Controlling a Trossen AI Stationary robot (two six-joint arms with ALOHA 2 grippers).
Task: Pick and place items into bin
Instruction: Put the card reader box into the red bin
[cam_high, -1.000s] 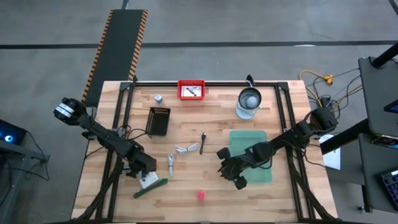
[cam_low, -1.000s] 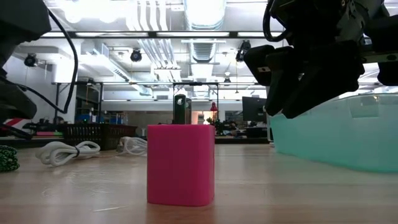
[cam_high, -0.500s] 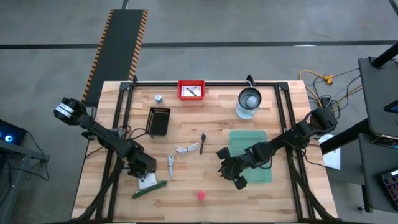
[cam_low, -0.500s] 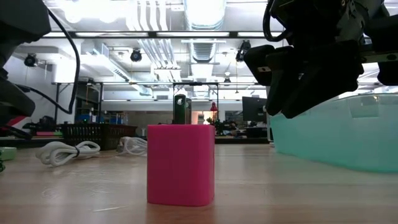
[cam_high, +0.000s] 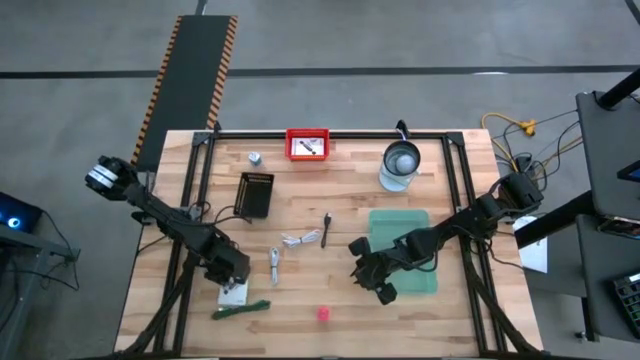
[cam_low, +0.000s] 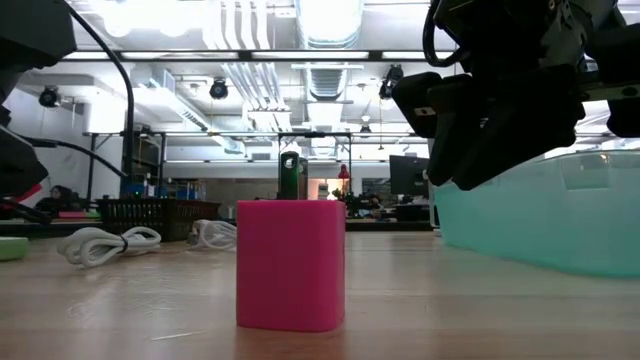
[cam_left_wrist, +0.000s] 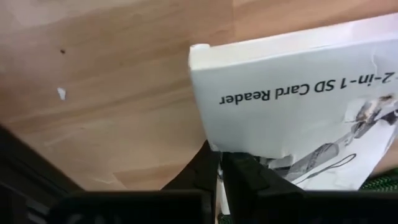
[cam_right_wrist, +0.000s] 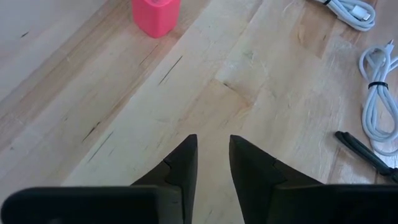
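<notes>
My left gripper (cam_high: 232, 284) (cam_left_wrist: 221, 163) stands near the table's front left, pointing steeply down, shut on a white printed card (cam_high: 236, 294) (cam_left_wrist: 292, 87) that lies on the wood. A green tie (cam_high: 243, 310) lies just in front of the card. My right gripper (cam_high: 375, 286) (cam_right_wrist: 213, 155) hangs above the table beside the teal bin (cam_high: 403, 250), open by a narrow gap with nothing in it. A pink block (cam_high: 323, 313) (cam_low: 291, 263) stands near the front edge. Mid-table lie a white coiled cable (cam_high: 300, 239), a thin black stick (cam_high: 326, 228) and a second white coiled cable (cam_high: 274, 263). My left gripper pinches the card at one edge (cam_left_wrist: 249, 148), near a corner, between its two shut fingers. The fingers come from above, slanting down. The card lies flat against the table top; how far it reaches in between the fingers is hidden by the fingers themselves.
A black mesh basket (cam_high: 256, 194), a red tray (cam_high: 308, 144), a silver cap (cam_high: 256, 157) and a glass jar (cam_high: 400, 165) stand toward the far edge. Bare wood lies between the pink block and the bin.
My left gripper has rolled about its own axis on the spot and shut on the card's edge. The green tie has swung from slanted to nearly level and slid a little toward the near edge. My right arm has kept still.
</notes>
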